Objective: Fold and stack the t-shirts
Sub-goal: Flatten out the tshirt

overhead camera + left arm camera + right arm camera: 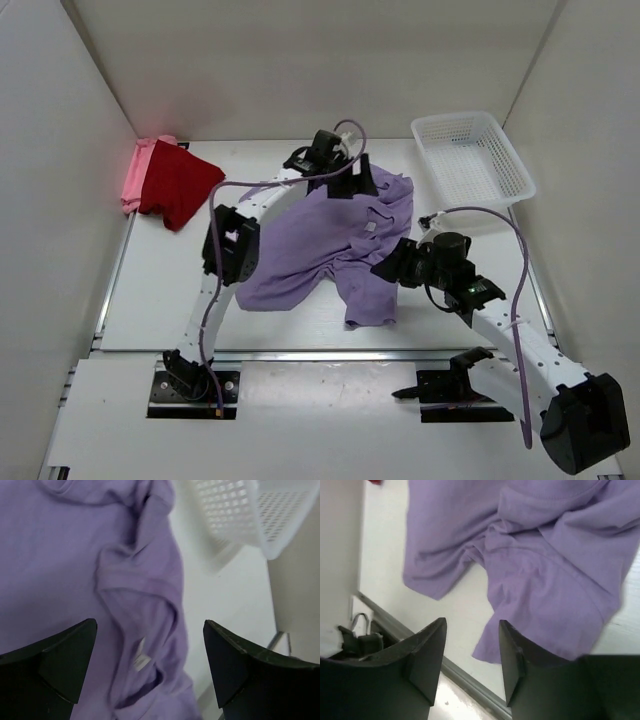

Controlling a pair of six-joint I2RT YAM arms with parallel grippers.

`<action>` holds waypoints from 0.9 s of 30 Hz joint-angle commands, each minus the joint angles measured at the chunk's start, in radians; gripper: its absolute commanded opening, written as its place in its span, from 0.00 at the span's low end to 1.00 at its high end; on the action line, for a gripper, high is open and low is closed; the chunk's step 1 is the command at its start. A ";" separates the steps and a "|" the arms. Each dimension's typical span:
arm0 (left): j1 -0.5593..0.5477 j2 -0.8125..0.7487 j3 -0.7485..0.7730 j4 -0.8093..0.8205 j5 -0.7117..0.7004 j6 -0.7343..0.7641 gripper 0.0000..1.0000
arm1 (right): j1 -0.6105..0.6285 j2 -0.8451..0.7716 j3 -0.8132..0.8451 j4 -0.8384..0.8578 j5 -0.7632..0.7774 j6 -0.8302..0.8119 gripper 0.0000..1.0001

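Observation:
The lavender t-shirt [320,250] lies crumpled in the middle of the table, collar and white tag [369,226] toward the right. It also shows in the left wrist view [75,580] and the right wrist view [545,570]. The dark red t-shirt [178,185] lies folded on the pink t-shirt [133,180] at the back left. My left gripper [345,185] is open and empty above the lavender shirt's far edge [150,630]. My right gripper [385,268] is open and empty above the shirt's near right part [472,630].
A white mesh basket [470,160] stands at the back right, also in the left wrist view [235,510]. White walls enclose the table on three sides. A metal rail [470,680] runs along the table's near edge.

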 commanded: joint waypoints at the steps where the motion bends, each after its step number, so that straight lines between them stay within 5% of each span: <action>1: 0.045 -0.356 -0.272 0.089 -0.068 0.080 0.99 | 0.080 0.028 0.065 -0.129 0.213 -0.123 0.43; 3: 0.096 -0.616 -0.633 0.305 -0.099 0.028 0.98 | 0.154 0.040 0.097 -0.149 0.276 -0.178 0.21; 6: 0.198 -0.851 -1.137 0.474 -0.120 -0.044 0.99 | 0.269 0.126 0.168 -0.189 0.301 -0.274 0.08; 9: 0.276 -1.030 -1.406 0.493 -0.136 -0.032 0.98 | 0.418 0.238 0.220 -0.229 0.365 -0.333 0.13; 12: 0.331 -1.207 -1.621 0.424 -0.218 -0.029 0.87 | 0.531 0.327 0.246 -0.254 0.451 -0.360 0.33; 14: 0.371 -1.298 -1.721 0.405 -0.249 -0.035 0.85 | 0.584 0.374 0.262 -0.243 0.506 -0.362 0.43; 23: 0.399 -1.389 -1.913 0.331 -0.286 -0.024 0.88 | 0.584 0.549 0.303 -0.263 0.591 -0.362 0.46; 27: 0.361 -1.325 -1.927 0.388 -0.298 -0.035 0.72 | 0.573 0.577 0.300 -0.258 0.597 -0.353 0.44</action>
